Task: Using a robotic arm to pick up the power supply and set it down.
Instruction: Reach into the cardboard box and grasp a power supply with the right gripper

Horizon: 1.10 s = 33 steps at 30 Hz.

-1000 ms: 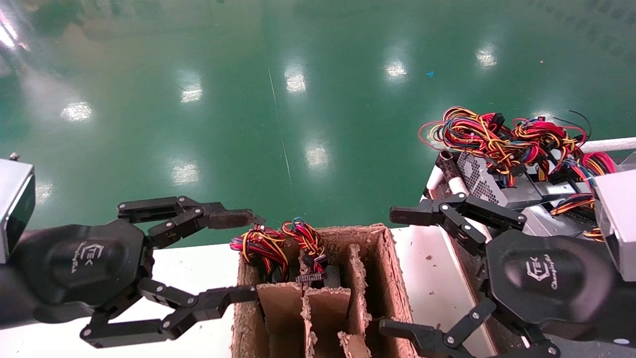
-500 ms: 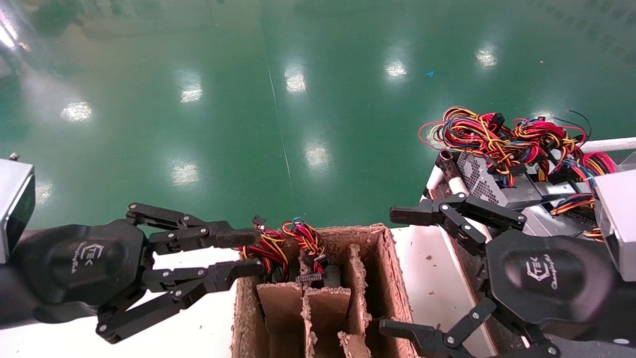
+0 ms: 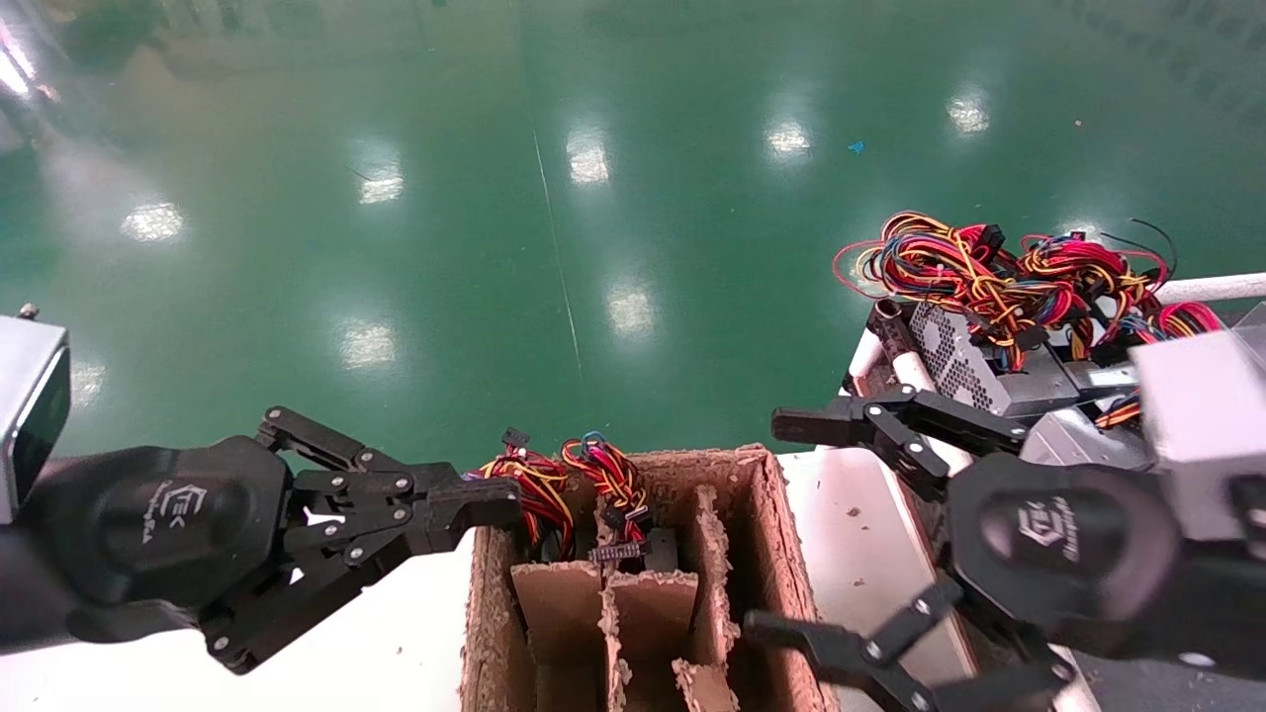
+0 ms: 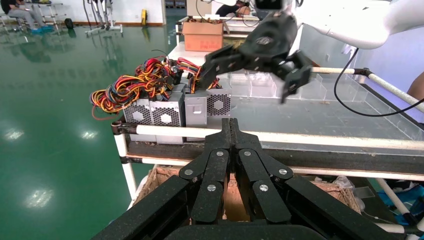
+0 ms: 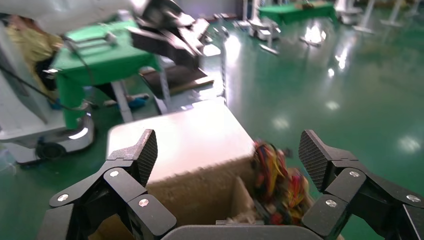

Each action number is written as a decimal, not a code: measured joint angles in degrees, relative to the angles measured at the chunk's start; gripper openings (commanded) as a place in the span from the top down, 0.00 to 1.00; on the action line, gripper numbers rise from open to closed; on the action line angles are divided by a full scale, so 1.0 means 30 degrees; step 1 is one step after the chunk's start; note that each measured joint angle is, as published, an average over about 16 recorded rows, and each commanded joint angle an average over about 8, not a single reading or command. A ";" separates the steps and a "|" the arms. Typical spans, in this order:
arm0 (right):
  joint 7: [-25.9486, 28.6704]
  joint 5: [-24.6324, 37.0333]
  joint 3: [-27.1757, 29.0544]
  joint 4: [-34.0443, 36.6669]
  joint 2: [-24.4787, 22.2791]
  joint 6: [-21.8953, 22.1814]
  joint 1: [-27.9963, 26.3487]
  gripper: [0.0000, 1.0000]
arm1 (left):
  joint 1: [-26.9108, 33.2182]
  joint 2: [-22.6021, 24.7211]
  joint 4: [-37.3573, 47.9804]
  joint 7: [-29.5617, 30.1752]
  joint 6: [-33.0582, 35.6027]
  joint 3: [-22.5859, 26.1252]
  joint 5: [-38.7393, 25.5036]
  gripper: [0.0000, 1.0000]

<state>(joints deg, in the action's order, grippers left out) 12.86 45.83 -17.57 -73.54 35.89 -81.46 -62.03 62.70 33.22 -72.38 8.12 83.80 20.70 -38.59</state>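
Several grey power supplies [image 3: 961,362] with hexagon-hole grilles stand in a row on the cart at the right, their coloured wires [image 3: 989,265] piled on top; the left wrist view shows the row [image 4: 170,109] too. Another wire bundle [image 3: 550,485] sticks out of the brown divided cardboard box [image 3: 781,554]. My left gripper [image 3: 497,499] is shut with nothing between its fingers, just left of that bundle and the box's far left corner. My right gripper [image 3: 776,527] stands open over the box's right edge, empty; in its own view [image 5: 230,152] the box [image 5: 200,192] and wires [image 5: 276,175] lie below.
The white table [image 3: 396,633] carries the cardboard box. The cart's white tube rail [image 4: 325,139] runs along its near side, with clear plastic bins [image 4: 320,87] farther back. Green glossy floor [image 3: 554,198] lies beyond the table.
My left gripper has closed from wide open to shut, staying beside the box's wire bundle. The right arm has shifted slightly left and turned, still open.
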 measured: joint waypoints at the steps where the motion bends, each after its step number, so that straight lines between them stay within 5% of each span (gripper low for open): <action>1: 0.0160 0.0273 -0.0123 -0.0031 0.0081 0.0246 -0.0058 0.00 | 0.0000 0.0000 0.0000 0.0000 0.0000 0.0000 0.0000 0.02; 12: 0.2394 0.4925 -0.2332 -0.0590 0.1894 0.3539 -0.1207 0.03 | 0.0002 0.0000 0.0002 -0.0002 0.0001 0.0003 0.0001 0.00; 20: 0.3492 0.8335 -0.3938 -0.0613 0.3918 0.5955 -0.1661 0.98 | 0.0002 -0.0001 0.0002 -0.0002 0.0000 0.0004 0.0002 0.00; 33: 0.4379 1.0990 -0.4917 -0.0382 0.6207 0.9433 -0.0943 1.00 | 0.0003 -0.0002 0.0002 -0.0003 -0.0001 0.0006 0.0004 0.00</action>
<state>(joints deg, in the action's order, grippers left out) 26.00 78.80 -32.32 -74.69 54.51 -53.16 -64.86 62.70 33.21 -72.37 8.11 83.80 20.72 -38.58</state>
